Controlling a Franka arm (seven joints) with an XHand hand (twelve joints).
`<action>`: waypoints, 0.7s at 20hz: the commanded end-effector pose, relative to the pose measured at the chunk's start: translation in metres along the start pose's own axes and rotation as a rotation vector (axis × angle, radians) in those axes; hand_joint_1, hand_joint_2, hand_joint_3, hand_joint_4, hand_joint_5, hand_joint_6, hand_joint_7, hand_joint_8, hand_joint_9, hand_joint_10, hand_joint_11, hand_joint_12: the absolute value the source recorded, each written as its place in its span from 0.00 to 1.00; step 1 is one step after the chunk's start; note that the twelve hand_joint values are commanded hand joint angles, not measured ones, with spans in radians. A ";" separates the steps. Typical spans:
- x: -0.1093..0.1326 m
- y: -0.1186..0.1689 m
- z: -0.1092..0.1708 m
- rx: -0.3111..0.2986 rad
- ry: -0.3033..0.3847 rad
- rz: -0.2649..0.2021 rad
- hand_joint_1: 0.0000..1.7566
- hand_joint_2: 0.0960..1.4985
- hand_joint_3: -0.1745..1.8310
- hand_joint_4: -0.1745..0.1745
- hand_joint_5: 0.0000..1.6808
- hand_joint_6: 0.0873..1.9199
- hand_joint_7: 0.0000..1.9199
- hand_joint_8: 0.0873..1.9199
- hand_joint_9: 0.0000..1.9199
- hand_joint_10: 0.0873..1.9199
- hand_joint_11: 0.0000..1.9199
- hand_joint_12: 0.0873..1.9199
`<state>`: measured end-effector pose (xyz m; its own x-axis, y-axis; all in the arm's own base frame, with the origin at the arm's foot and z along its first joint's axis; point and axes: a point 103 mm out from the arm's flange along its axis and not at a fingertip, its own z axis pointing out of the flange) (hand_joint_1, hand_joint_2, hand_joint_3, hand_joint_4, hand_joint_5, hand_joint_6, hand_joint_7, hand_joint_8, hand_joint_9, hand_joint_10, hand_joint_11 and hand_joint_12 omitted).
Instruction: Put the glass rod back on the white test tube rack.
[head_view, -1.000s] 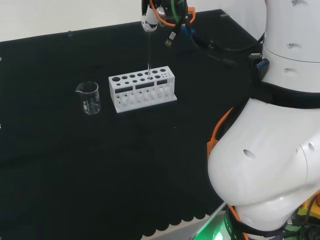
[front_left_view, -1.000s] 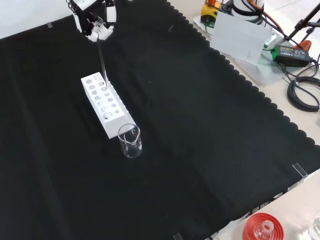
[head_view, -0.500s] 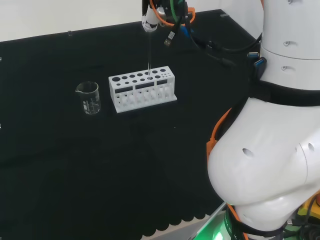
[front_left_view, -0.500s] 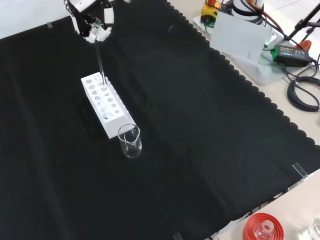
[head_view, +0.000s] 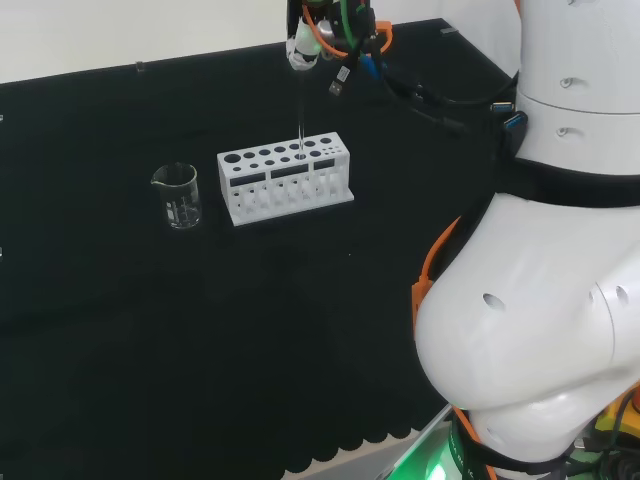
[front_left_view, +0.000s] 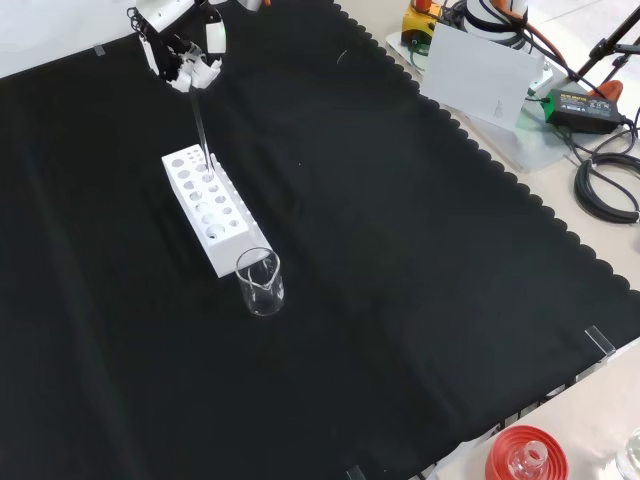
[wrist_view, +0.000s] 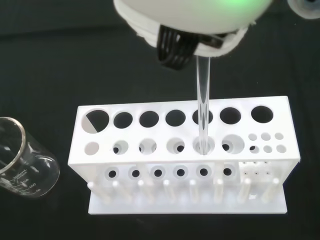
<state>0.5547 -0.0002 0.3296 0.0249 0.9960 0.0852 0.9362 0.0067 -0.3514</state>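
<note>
Rod-seating step: the glass rod (wrist_view: 202, 107) stands upright, its lower end in a front-row hole of the white rack (wrist_view: 185, 155), its top at the hand (front_left_view: 188, 62). I cannot tell whether the hand pinches it. A beaker (head_view: 178, 195) stands at the rack's 9 o'clock in the head view. Next comes release, then a straight lift.

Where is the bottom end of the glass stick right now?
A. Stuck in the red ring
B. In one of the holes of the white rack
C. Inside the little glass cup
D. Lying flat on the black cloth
B. In the wrist view the glass rod stands upright with its lower end in a hole of the white rack, while the hand holds its top and the beaker stands beside the rack.
</note>
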 end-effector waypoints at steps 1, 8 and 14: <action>0.004 0.008 0.012 0.021 -0.008 -0.004 0.76 0.38 0.43 0.00 0.71 0.28 0.75 0.28 0.95 0.04 0.83 0.27; 0.009 0.021 0.033 0.050 -0.017 -0.015 0.76 0.38 0.43 0.00 0.71 0.28 0.75 0.28 0.95 0.04 0.83 0.27; 0.009 0.030 0.045 0.066 -0.023 -0.018 0.76 0.38 0.43 0.00 0.71 0.28 0.75 0.28 0.95 0.04 0.83 0.27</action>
<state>0.5641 0.0107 0.2846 0.0052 0.9972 0.0740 0.9130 0.0255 -0.4072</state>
